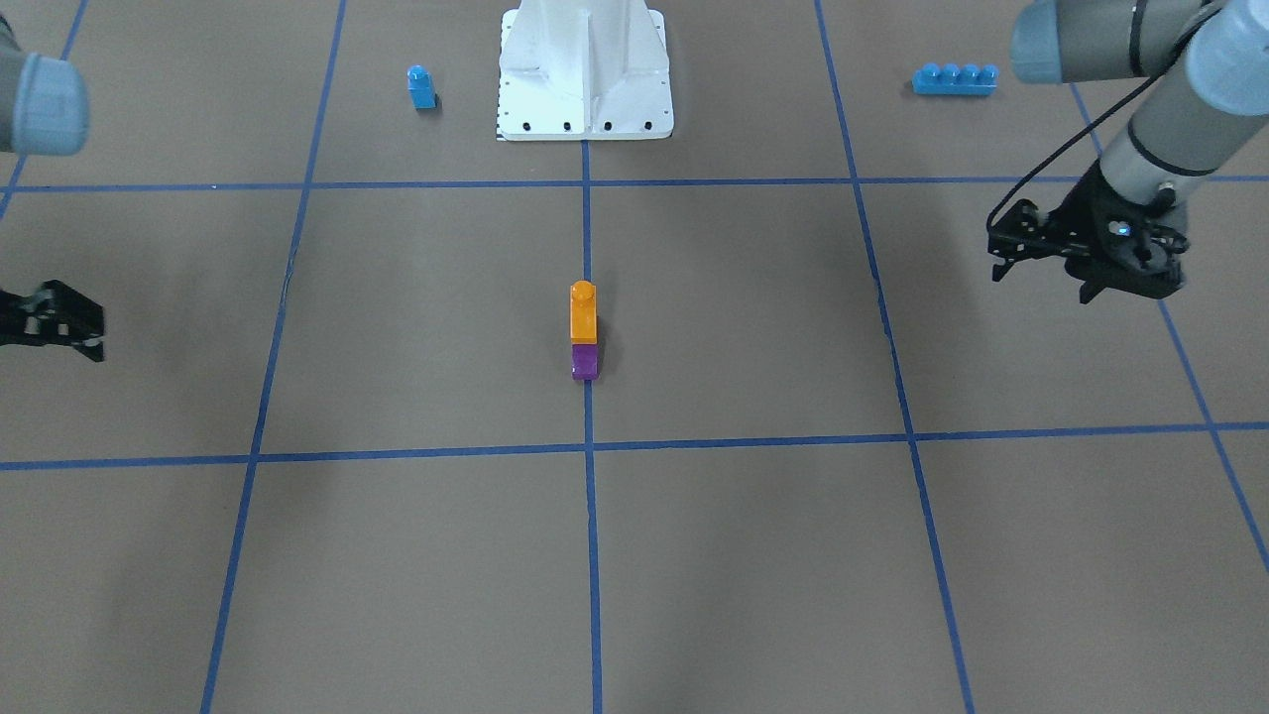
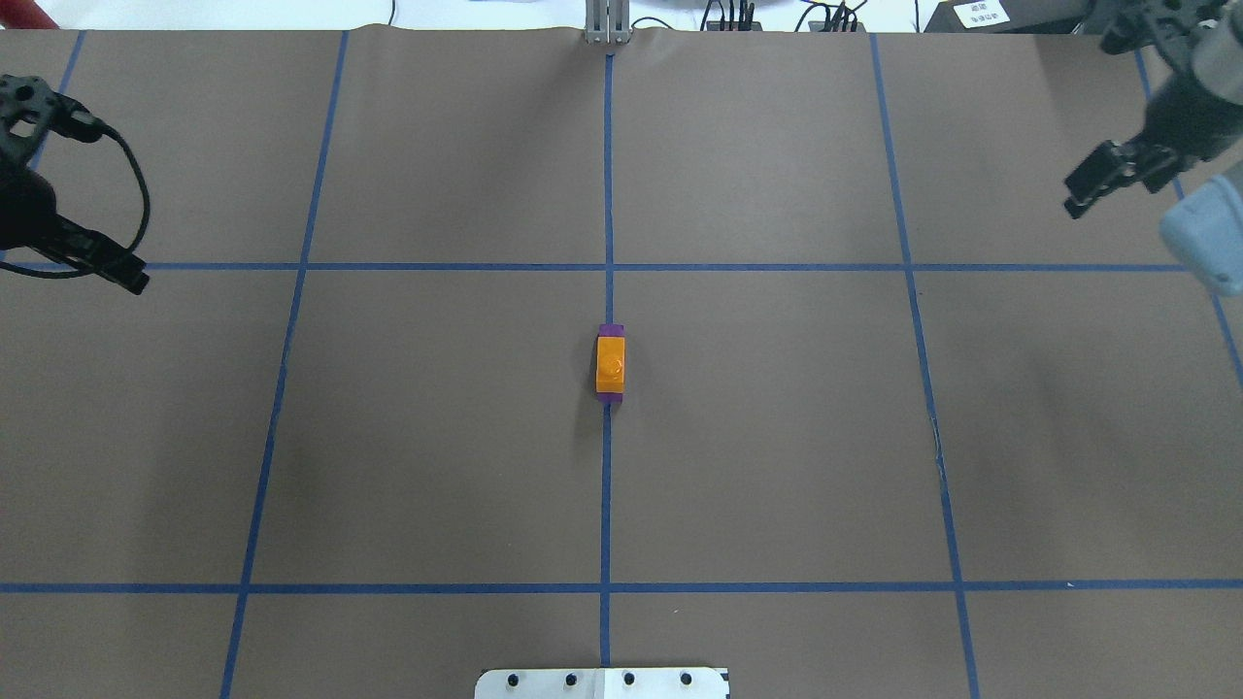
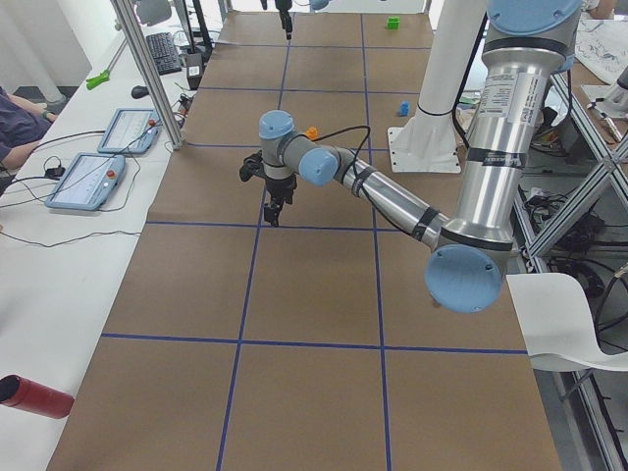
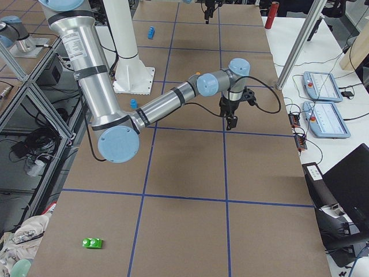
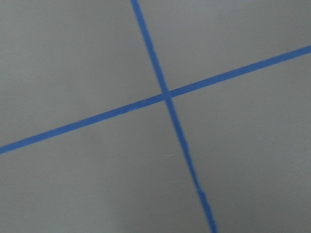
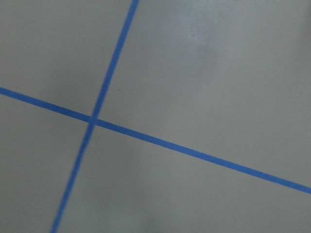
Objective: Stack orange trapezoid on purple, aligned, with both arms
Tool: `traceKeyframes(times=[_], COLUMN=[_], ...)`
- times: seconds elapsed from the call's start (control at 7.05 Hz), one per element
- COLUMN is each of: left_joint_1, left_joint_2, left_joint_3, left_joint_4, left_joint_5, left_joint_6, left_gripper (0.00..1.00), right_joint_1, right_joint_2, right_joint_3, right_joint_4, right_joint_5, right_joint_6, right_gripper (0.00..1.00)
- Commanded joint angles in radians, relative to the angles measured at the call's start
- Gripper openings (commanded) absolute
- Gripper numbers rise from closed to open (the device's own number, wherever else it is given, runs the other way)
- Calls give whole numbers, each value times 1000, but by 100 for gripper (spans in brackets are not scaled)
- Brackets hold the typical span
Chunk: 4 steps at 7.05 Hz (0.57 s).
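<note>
The orange trapezoid (image 1: 583, 312) sits on top of the purple (image 1: 585, 363) at the table's centre, on the middle blue tape line. From overhead the orange trapezoid (image 2: 610, 364) covers most of the purple (image 2: 610, 330), whose ends show at both sides. My left gripper (image 1: 999, 254) is open and empty, far off at the table's side; it also shows in the overhead view (image 2: 131, 278). My right gripper (image 1: 91, 335) is open and empty at the opposite side, and shows overhead too (image 2: 1076, 197). Both wrist views show only bare table and tape lines.
A small blue single-stud brick (image 1: 421, 87) and a long blue four-stud brick (image 1: 954, 78) lie near the white base pedestal (image 1: 585, 74). A green brick (image 4: 92, 243) lies near a far corner. Blue tape lines grid the brown table.
</note>
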Motion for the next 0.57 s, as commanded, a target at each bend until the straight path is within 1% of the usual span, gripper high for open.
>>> traceKeyframes(times=[0.0, 0.14, 0.28, 0.43], left_joint_1=[-157, -225, -303, -381], left_joint_2=[74, 107, 190, 192], left_joint_3=[22, 42, 68, 140], left_joint_4=[9, 20, 9, -35], left_joint_5=[-67, -90, -80, -86], left_joint_6=[194, 312, 425, 440], left_gripper=[100, 100, 100, 100], right_joint_1=[146, 210, 272, 300], right_joint_2=[-122, -171, -211, -256], right_joint_3=[-7, -8, -16, -14], right_joint_4=[-1, -1, -2, 1], right_joint_5=[14, 24, 52, 49], right_joint_6=[-239, -276, -293, -276], right_gripper=[100, 100, 100, 100])
